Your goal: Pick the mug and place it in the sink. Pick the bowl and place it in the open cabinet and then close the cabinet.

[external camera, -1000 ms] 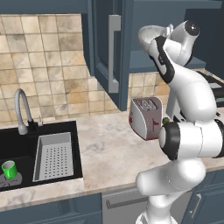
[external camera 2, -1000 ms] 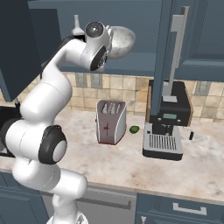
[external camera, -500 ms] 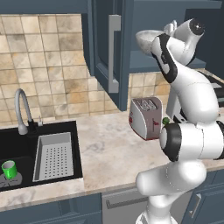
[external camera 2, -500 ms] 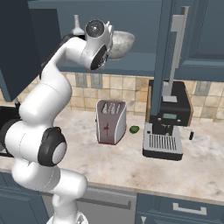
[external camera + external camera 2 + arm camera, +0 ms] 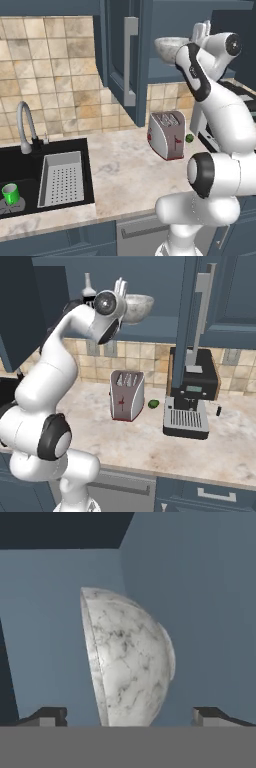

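The marbled whitish-grey bowl (image 5: 166, 47) (image 5: 138, 305) (image 5: 131, 662) rests on the shelf inside the open wall cabinet (image 5: 165, 76). My gripper (image 5: 130, 714) is up at the cabinet mouth, just in front of the bowl. It is open: the two fingertips stand wide apart on either side of the bowl and do not touch it. The hand view is rolled, so the bowl appears on its side there. The green mug (image 5: 10, 192) stands upright in the black sink (image 5: 20, 162) at the lower left.
The cabinet door (image 5: 120, 55) (image 5: 192, 311) hangs open with its long silver handle (image 5: 131, 60). On the counter stand a toaster (image 5: 167, 135) (image 5: 126, 395), a small green ball (image 5: 153, 404) and a coffee machine (image 5: 190, 398). A grey tray (image 5: 61, 177) and a tap (image 5: 25, 125) are at the sink.
The jaws have opened wide and let go of the bowl, which now lies on the cabinet shelf. The hand has drawn back a little.
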Controlling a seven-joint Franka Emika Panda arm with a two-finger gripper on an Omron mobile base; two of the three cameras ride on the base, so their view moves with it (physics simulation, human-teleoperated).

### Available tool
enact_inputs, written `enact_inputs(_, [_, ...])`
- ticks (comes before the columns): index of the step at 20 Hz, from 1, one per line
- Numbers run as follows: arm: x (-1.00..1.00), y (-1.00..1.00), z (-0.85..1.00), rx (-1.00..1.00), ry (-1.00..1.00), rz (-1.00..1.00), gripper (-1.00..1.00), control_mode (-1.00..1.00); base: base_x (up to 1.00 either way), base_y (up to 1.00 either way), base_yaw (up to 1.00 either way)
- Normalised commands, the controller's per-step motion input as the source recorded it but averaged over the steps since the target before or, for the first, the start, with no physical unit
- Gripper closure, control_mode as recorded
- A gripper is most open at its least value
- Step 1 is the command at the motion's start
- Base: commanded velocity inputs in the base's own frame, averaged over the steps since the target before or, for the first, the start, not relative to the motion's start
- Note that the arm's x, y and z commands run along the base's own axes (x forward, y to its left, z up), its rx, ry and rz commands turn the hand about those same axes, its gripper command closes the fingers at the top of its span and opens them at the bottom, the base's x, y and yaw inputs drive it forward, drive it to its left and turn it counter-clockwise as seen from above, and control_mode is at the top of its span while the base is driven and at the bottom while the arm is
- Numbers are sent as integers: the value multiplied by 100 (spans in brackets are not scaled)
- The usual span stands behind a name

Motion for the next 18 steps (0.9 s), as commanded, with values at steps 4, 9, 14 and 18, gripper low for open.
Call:
enact_inputs(4, [-66, 0, -8, 2, -16, 0, -100, -100, 0, 0, 0])
enact_inputs(9, [-88, 0, 7, 2, -7, 0, -100, -100, 0, 0, 0])
enact_inputs(14, [-68, 0, 61, 4, 0, 0, -100, -100, 0, 0, 0])
enact_inputs(18, [-66, 0, 62, 3, 0, 0, -100, -100, 0, 0, 0])
